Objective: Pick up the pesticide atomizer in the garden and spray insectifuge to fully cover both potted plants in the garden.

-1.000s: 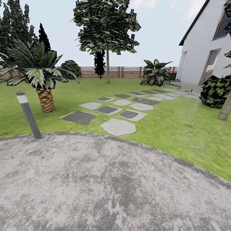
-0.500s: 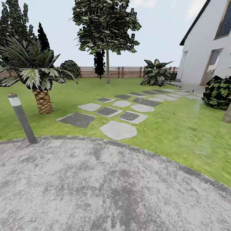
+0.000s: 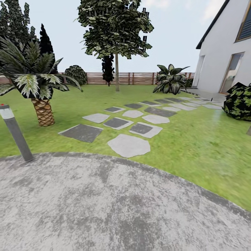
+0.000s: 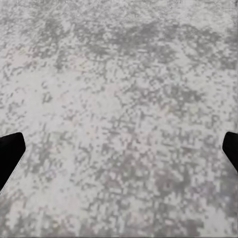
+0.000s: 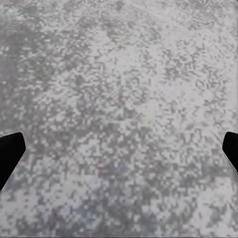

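The mottled grey paved patio (image 3: 104, 209) lies nearest in the head view. Both wrist views look down on this same paving: the left gripper (image 4: 119, 153) has its black fingers (image 4: 10, 153) set wide apart at the frame's edges with nothing between them, and the right gripper (image 5: 119, 153) has its fingers (image 5: 10, 151) likewise spread and empty. At the patio's rim on the left a grey bollard lamp (image 3: 14, 132) leans out of the lawn (image 3: 195, 146). Beyond the rim, pale and dark stepping stones (image 3: 129, 144) trail toward the white house (image 3: 226, 52) on the right. A palm with a scaly brown trunk (image 3: 42, 111) stands left of the stones, a dark bush (image 3: 238, 101) at the right edge. Farther back stand a slim-trunked tree (image 3: 116, 31), a broad-leaved plant (image 3: 170, 78) and the brown slat fence (image 3: 136, 78). Compared with a second ago, the whole scene has spread outward and slightly down as the camera moves: the lamp sits nearer the left edge, the bush nearer the right one. From here neither the atomizer nor the potted plants can be placed.
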Motion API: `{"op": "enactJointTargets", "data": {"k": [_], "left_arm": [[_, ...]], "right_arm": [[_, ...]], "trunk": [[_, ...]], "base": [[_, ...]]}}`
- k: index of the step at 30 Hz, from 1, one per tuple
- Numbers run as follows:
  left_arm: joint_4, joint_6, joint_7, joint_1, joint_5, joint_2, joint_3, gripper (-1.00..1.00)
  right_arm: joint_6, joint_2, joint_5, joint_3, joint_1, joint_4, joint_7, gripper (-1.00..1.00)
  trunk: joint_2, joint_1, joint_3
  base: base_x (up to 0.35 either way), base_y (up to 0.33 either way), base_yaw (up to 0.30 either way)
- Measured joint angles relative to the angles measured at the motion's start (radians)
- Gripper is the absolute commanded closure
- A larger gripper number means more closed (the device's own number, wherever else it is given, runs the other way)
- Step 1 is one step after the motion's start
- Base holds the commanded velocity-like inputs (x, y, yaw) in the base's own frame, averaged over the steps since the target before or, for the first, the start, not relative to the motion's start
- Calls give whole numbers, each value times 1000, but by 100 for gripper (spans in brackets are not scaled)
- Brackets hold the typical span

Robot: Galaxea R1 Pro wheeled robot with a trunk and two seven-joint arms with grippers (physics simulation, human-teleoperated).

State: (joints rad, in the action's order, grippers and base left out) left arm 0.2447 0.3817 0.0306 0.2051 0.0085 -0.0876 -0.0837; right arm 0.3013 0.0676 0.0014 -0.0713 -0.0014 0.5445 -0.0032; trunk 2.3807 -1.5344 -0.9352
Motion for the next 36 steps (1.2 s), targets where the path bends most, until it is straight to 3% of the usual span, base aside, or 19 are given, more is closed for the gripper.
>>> {"op": "enactJointTargets", "data": {"k": [12, 36], "left_arm": [[0, 0, 0, 0, 0, 0, 0, -100], [0, 0, 0, 0, 0, 0, 0, -100]], "right_arm": [[0, 0, 0, 0, 0, 0, 0, -100], [0, 0, 0, 0, 0, 0, 0, -100]], "trunk": [[0, 0, 0], [0, 0, 0]], "base": [[339, 0, -165], [339, 0, -5]]}}
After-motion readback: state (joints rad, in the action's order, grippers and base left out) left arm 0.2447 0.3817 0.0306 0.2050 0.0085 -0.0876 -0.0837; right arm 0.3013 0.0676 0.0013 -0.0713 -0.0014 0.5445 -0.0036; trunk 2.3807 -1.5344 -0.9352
